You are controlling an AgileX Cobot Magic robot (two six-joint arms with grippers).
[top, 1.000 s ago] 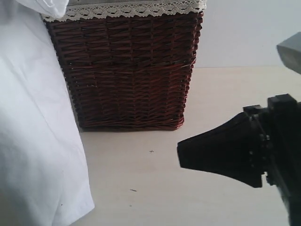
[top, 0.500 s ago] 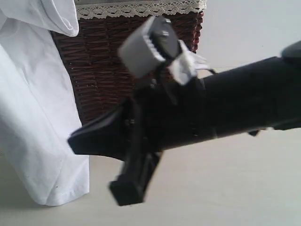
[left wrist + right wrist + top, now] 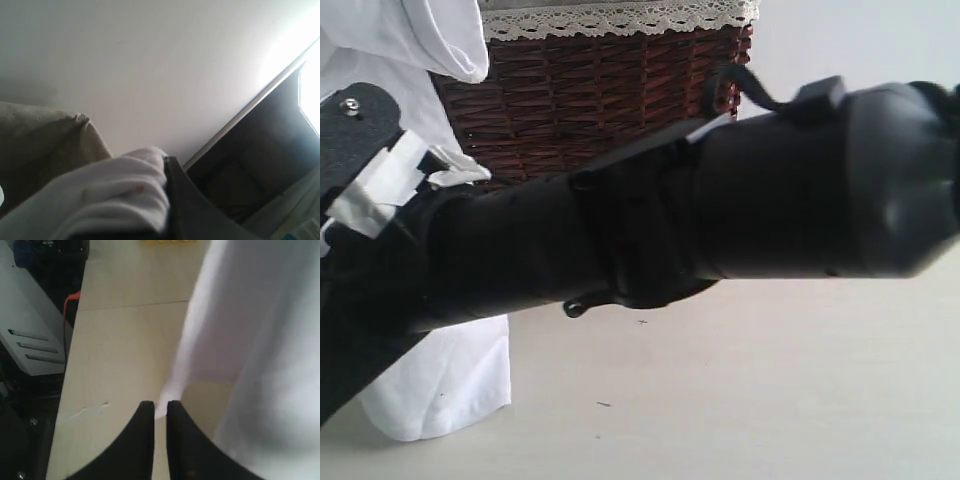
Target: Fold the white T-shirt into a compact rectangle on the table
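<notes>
The white T-shirt (image 3: 450,390) hangs at the left of the exterior view, its lower corner touching the table (image 3: 770,400). My left gripper (image 3: 165,195) is shut on a bunched fold of the T-shirt (image 3: 115,190); only one dark finger (image 3: 187,205) shows. My right arm (image 3: 720,220) reaches across the exterior view to the left, and its fingertips are out of sight there. In the right wrist view my right gripper (image 3: 160,407) has its jaws a narrow slit apart. A corner of the hanging T-shirt (image 3: 270,340) lies right at their tips, above the table (image 3: 120,355).
A dark wicker basket (image 3: 600,90) with white lace trim stands behind the right arm. Grey equipment (image 3: 30,340) and a red cable (image 3: 70,305) lie beyond the table's edge.
My right arm has swept from the right edge across the exterior view to the left, in front of the basket. The hanging T-shirt's upper part has shifted right and a little lower.
</notes>
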